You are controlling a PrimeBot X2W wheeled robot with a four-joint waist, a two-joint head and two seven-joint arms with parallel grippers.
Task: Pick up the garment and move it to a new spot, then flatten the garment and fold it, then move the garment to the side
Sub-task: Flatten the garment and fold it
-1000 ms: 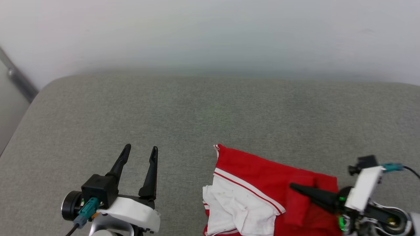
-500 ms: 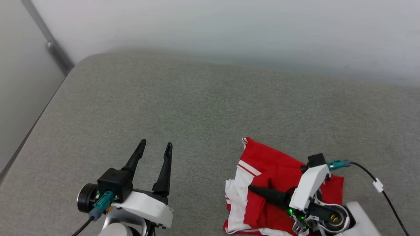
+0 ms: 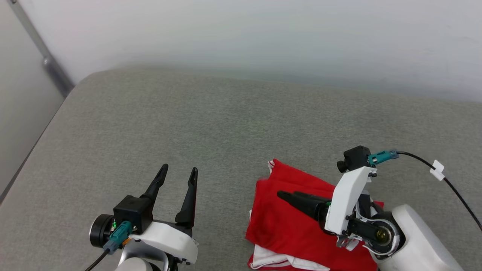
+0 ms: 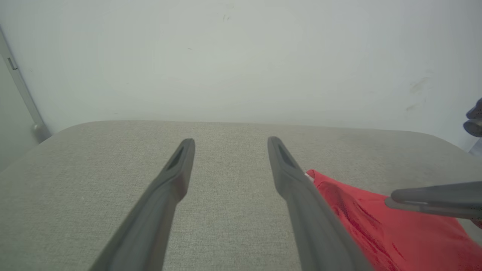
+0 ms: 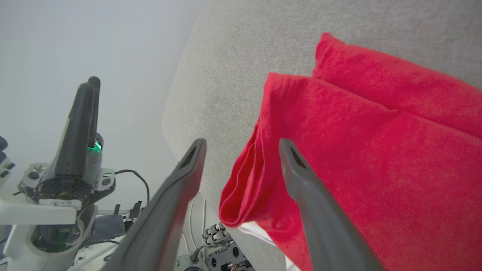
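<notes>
The garment point(image 3: 286, 222) is lying folded, red side up, at the near right of the grey cushion point(image 3: 226, 124). The right gripper point(image 3: 287, 194) is hanging over it with fingers spread, gripping nothing. The left gripper point(image 3: 179, 172) is hovering beside it, fingers released.

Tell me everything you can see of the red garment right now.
The red knit garment lies folded into a compact, layered rectangle on the grey fabric cushion. At its near edge white fabric peeks out underneath. The open right gripper is over its left fold; contact is unclear.
</notes>
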